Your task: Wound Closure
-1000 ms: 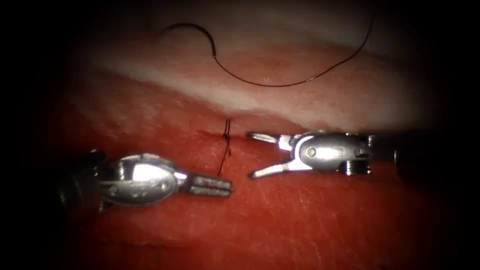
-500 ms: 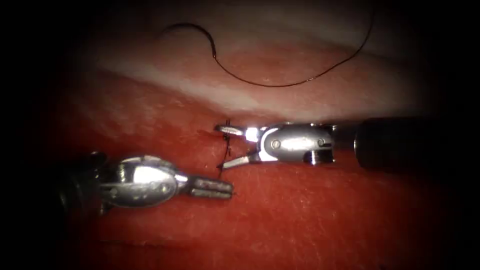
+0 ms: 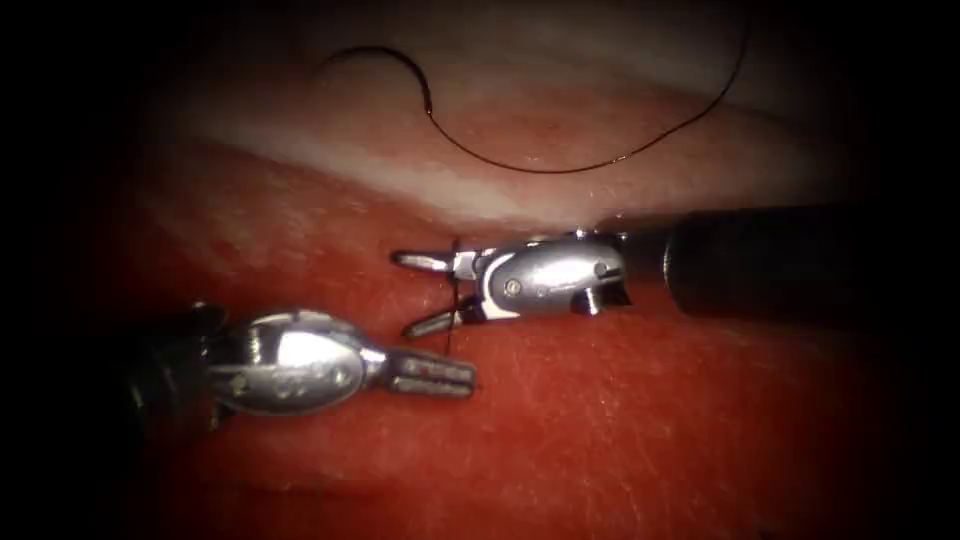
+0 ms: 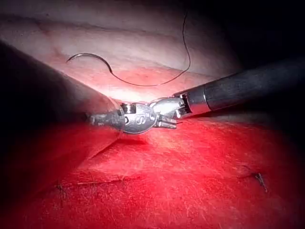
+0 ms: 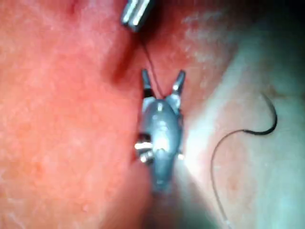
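A knotted stitch (image 3: 455, 268) sits on the cut in the red tissue (image 3: 620, 430), with short thread tails (image 3: 447, 335) running down from it. My right tool (image 3: 405, 293) comes in from the right, its jaws open on either side of those tails and holding nothing. In the right wrist view the right tool (image 5: 162, 76) stands spread around the dark thread (image 5: 148, 59). My left tool (image 3: 435, 376) lies lower left, jaws shut on the end of the stitch's thread tail. The curved needle (image 3: 385, 58) lies free on the pale tissue at the far upper left, outside the tissue.
The needle's long thread (image 3: 560, 167) sweeps right across the pale band of tissue. In the left wrist view, the needle (image 4: 93, 57) lies beyond both tools, the right arm's shaft (image 4: 243, 90) crosses the scene, and earlier stitches (image 4: 259, 179) mark the tissue.
The right tool has slid left with its jaws open, from right of the knot to straddling the knot's tails. The left tool has barely moved. Needle and long thread lie unchanged.
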